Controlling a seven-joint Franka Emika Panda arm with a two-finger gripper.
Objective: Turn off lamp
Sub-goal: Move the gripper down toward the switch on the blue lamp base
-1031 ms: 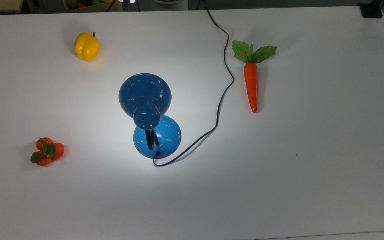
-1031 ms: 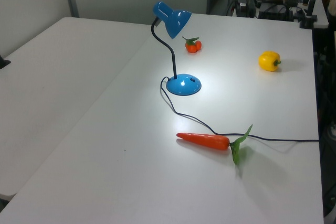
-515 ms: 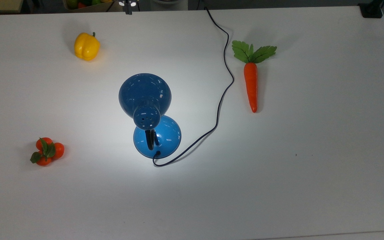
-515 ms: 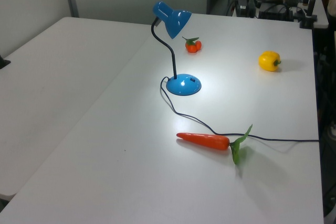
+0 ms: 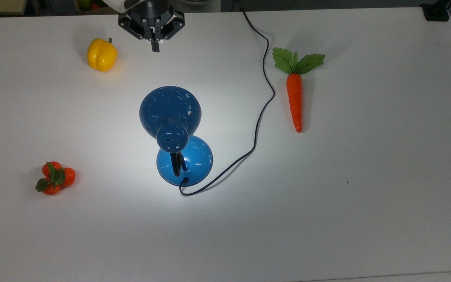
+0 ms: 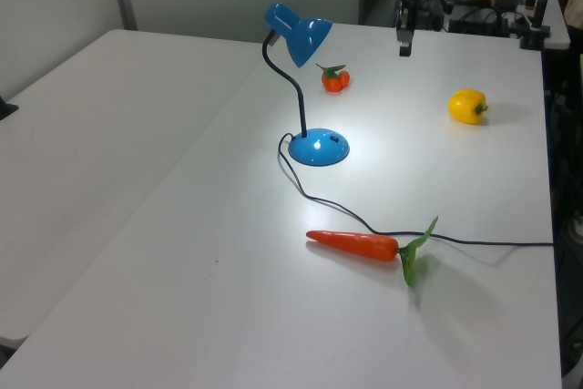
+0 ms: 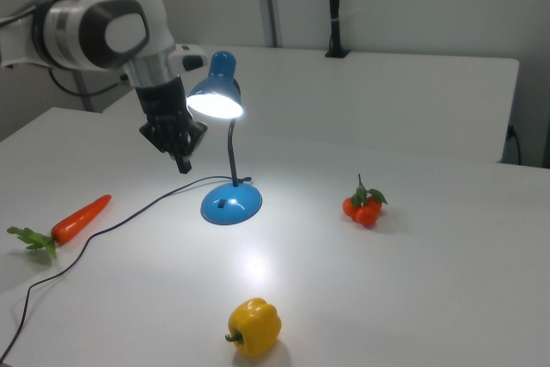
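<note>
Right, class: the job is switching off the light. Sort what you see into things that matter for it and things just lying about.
Belong to the job:
lamp, lit
its cord
tool, shut

Lying about:
carrot
yellow pepper
small tomatoes

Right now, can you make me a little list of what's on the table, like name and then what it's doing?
lamp: switched on, shining a bright patch on the table; standing upright in the middle
cord: runs from the lamp's base off the table's far edge in the top view
gripper: shut, holding nothing, above the table near the top view's upper edge, apart from the lamp
yellow pepper: lying by itself, beside the gripper in the top view
carrot: lying flat beside the cord
little tomatoes: bunched together with green leaves
</note>
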